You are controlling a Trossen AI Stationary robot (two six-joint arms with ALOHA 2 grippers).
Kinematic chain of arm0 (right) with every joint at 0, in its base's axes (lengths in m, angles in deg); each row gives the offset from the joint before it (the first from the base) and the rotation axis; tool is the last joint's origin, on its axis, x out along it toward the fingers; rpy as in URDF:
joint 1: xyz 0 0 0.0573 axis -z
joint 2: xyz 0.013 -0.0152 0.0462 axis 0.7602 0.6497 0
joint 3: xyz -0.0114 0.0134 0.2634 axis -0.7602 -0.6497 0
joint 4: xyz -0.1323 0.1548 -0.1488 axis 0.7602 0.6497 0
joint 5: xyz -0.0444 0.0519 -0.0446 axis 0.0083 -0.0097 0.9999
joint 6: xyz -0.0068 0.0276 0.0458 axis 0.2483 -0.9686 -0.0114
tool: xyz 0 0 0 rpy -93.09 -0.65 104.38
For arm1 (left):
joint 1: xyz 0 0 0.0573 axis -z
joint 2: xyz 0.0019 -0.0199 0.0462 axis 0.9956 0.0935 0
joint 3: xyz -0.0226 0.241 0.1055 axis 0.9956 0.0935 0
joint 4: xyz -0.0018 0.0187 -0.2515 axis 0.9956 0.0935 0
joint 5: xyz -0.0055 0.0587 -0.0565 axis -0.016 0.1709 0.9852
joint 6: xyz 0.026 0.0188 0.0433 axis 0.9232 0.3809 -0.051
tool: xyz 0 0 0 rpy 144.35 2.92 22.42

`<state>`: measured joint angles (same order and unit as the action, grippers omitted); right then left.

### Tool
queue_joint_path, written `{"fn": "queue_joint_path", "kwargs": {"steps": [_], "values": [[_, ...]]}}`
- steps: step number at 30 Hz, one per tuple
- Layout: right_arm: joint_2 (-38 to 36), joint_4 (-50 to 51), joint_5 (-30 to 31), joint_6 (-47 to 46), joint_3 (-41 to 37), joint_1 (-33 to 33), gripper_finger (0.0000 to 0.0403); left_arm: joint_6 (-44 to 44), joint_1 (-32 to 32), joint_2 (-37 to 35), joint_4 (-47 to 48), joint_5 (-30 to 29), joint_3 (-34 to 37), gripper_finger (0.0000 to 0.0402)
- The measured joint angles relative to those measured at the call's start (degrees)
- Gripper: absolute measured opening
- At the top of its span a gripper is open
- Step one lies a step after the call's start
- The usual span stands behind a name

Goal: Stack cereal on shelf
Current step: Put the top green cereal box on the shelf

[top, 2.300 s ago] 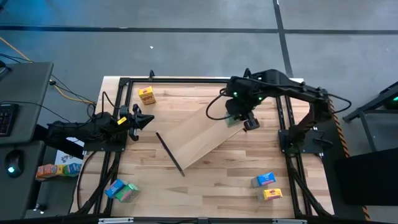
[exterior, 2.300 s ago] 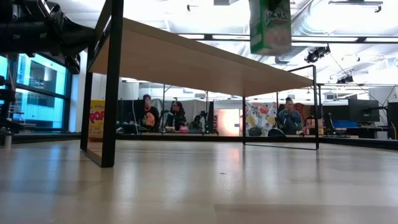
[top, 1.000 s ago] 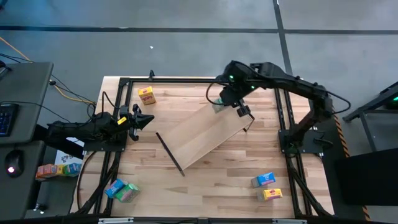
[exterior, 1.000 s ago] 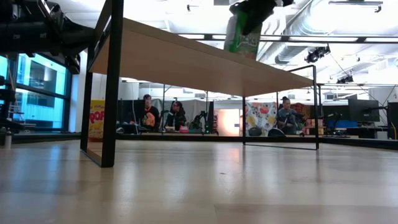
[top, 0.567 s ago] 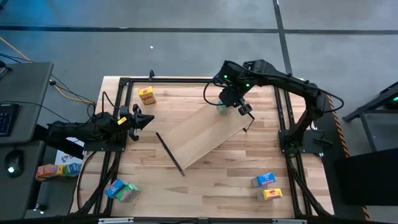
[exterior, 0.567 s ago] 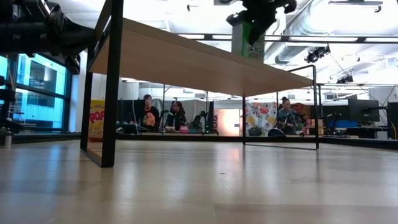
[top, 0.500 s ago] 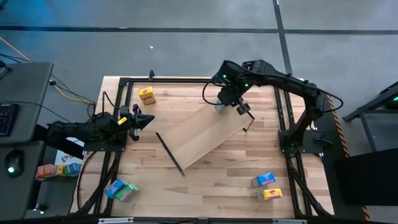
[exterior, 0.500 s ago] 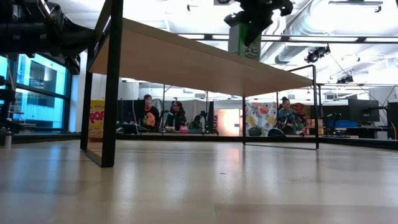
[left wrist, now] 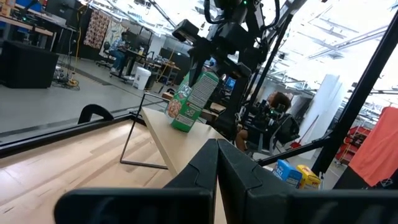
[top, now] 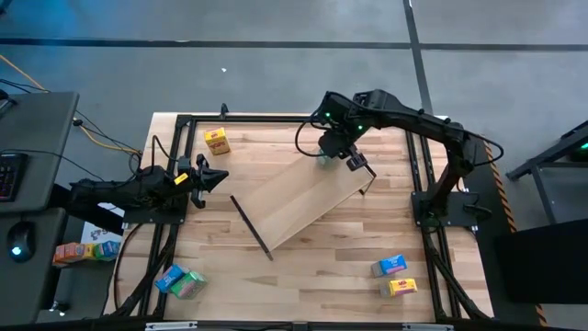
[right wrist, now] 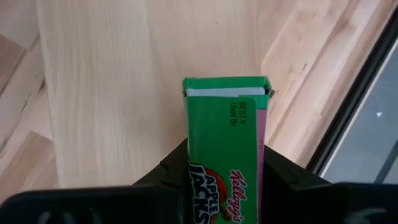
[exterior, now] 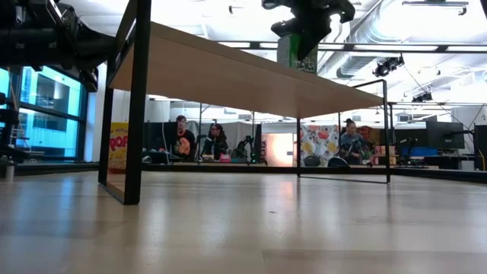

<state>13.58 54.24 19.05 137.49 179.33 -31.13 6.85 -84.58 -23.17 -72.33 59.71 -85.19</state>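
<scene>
- The small green cardboard cereal box carried red and white lettering, a white strip near its top and a pink side.
- The long pale-wood shelf board had thin black end panels.
- The plank-patterned light wooden tabletop showed striped boards.
- A small yellow box bore red print.
- A blue box lay above another yellow box.

High view looks straight down; low view sits level on the table; both share the shelf, perhaps only partly.
</scene>
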Motion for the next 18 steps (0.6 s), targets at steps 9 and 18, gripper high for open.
{"fn": "queue_joint_path", "kwargs": {"steps": [9, 18], "values": [[-0.02, 0.14, 1.20, -4.63, 0.00, -0.11, 0.0099, 0.01, 0.00, -0.01, -0.03, 0.00, 0.00, 0.0000], [-0.02, -1.26, 2.16, -6.04, 0.00, -0.11, 0.0146, 0.00, -0.01, -0.02, -0.04, 0.00, 0.00, 0.0000]]}}
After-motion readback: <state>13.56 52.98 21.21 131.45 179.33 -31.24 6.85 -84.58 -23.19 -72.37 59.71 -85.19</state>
